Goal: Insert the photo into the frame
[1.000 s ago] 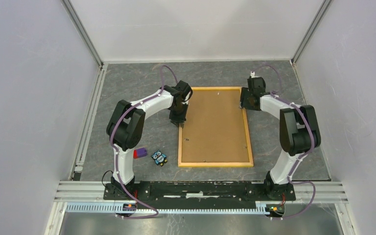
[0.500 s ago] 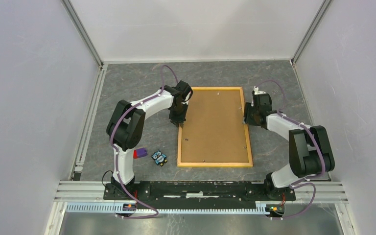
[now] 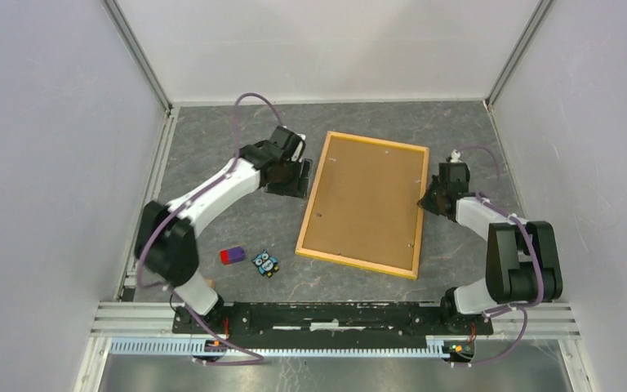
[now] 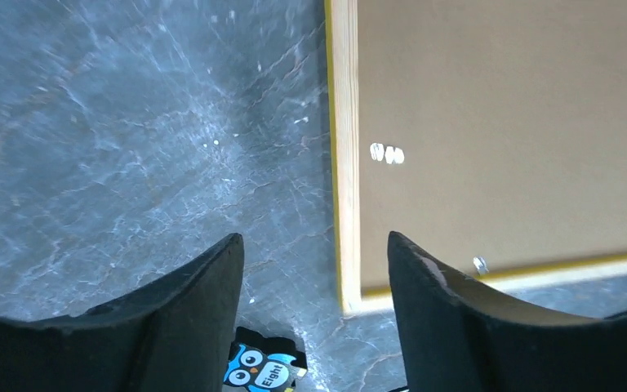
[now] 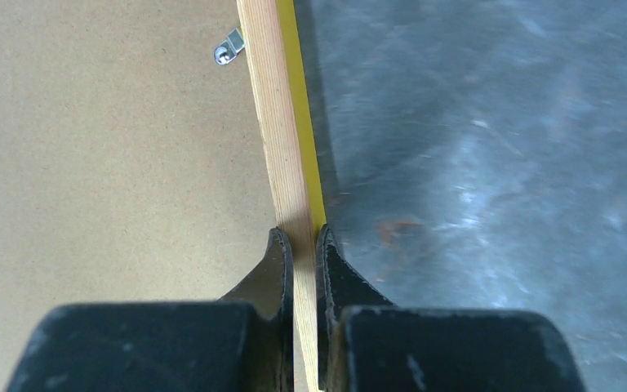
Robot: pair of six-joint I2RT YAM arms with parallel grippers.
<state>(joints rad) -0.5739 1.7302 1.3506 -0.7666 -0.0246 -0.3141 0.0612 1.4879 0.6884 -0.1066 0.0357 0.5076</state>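
Frame border pinched between right fingers; left fingers spread beside frame.

I can read one word only: "Eight", printed on the belly of the little blue owl card. It lies on the grey table, low between the spread fingers of my left claw. From the top camera the owl's lettering is too small to read.
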